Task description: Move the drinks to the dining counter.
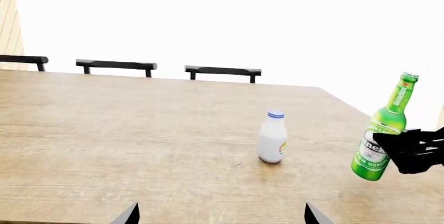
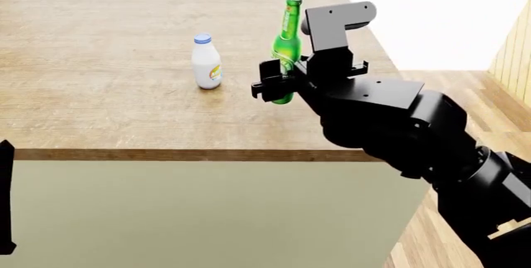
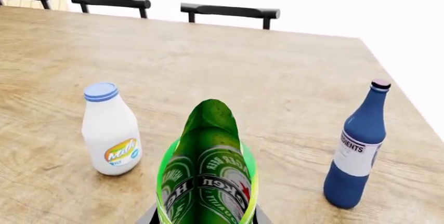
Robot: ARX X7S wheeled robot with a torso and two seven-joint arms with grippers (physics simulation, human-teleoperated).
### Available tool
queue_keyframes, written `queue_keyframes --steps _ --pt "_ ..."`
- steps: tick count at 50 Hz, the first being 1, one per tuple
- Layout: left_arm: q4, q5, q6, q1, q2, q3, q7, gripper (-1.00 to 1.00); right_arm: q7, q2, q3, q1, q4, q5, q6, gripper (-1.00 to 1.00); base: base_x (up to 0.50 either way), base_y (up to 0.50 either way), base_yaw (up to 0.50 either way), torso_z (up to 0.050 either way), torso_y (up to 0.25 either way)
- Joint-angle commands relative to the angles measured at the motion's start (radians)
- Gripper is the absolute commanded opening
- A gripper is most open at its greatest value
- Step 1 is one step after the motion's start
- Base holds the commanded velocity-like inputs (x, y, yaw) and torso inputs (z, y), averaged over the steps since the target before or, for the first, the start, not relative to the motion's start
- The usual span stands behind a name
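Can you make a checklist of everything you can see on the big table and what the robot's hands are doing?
Surface: wood-plank counter, olive-green base.
Job's things: white bottle and blue bottle stand upright on the counter; green bottle is tilted, its base showing in the head and left wrist views.
Clutter: nothing seen.
Grippers: right gripper shut on the green bottle; left gripper open, holding nothing.
Cables: nothing seen.
Surroundings: black chairs behind the counter, wood floor.

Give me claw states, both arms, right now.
Left claw: open, holding nothing; only its fingertips show.
Right claw: shut on the green glass bottle, which tilts above the dining counter.
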Motion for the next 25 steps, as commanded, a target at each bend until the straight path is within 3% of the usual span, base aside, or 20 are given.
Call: queue_keyframes --steps 1,8,9,25 --pt "0.0 0.0 -0.001 0.003 0.002 -0.003 0.002 1.0 -0.009 -0.001 0.003 0.0 0.0 -0.02 0.008 -1.0 0.0 0.0 0.0 0.0 0.0" --pt "0.004 0.002 0.003 0.003 0.002 0.001 0.001 1.0 -0.001 0.001 0.006 -0.002 0.005 -0.015 0.01 -1.0 0.0 0.0 0.0 0.0 0.0" --pt "0.005 0.002 0.003 0.003 0.002 0.001 0.001 1.0 -0.002 0.001 0.003 0.0 0.004 -0.02 0.011 1.0 0.0 0.0 0.0 0.0 0.0" --pt "0.006 0.002 0.004 0.007 0.002 -0.003 0.002 1.0 0.01 0.003 0.009 0.006 0.002 -0.019 0.01 1.0 0.0 0.0 0.0 0.0 0.0"
